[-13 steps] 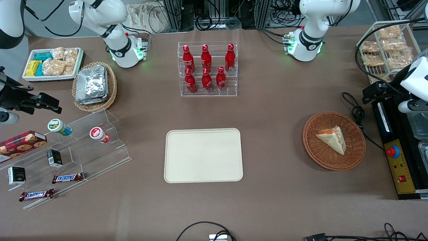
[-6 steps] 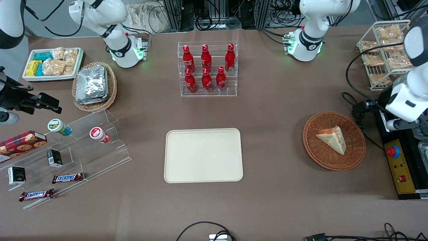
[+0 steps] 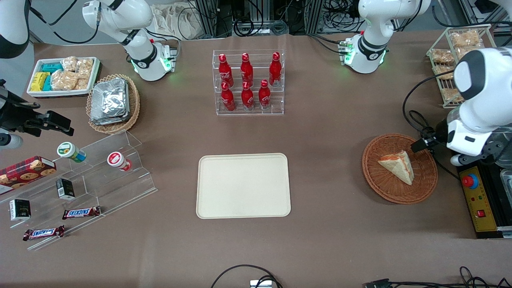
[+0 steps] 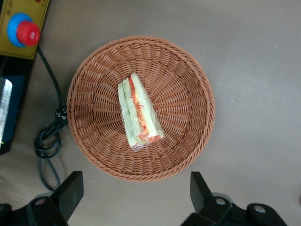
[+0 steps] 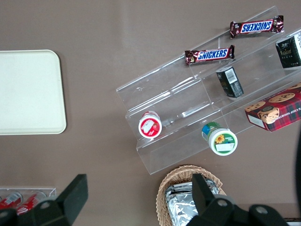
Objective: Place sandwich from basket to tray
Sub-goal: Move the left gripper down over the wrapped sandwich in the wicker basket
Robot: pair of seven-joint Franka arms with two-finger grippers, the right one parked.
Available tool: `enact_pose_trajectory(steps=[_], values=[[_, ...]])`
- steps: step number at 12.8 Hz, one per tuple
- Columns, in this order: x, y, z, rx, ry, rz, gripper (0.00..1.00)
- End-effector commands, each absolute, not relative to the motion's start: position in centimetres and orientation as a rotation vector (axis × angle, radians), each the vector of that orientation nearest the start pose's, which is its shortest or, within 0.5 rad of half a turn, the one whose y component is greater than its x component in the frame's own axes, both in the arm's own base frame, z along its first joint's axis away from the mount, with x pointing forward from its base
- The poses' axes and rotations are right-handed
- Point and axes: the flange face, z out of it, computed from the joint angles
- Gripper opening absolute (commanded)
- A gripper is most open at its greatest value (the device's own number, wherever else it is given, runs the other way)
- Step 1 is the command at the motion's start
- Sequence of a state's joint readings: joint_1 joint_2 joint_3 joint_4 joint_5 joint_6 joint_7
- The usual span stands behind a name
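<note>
Your left arm has swung in toward the basket point(image 3: 399, 168) since a second ago, and your gripper point(image 4: 136, 193) now hangs above its rim, fingers spread wide, holding nothing; the sandwich point(image 3: 397, 165) lies untouched in the basket, well apart from the tray point(image 3: 243, 185); the wrist view shows its filling edge point(image 4: 138, 113).

tray point(image 5: 28, 92), acrylic shelf point(image 5: 188, 117) — two Snickers bars point(image 5: 209, 55)

Round woven wicker basket point(image 4: 141, 108): reddish-brown.
Triangular sandwich point(image 4: 139, 112): pale bread; red, orange, green filling stripes.
Flat rectangular tray point(image 3: 243, 185): plain cream.
Table point(image 3: 320, 132): brown.
</note>
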State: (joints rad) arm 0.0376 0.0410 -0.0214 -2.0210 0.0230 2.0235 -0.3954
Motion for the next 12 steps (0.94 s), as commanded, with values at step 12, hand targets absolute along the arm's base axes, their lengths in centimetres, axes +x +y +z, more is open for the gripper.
enact_pose_trajectory(steps=[12], values=[[52.9, 2.6, 30.9, -2.969, -1.022, -0.138, 1.0]])
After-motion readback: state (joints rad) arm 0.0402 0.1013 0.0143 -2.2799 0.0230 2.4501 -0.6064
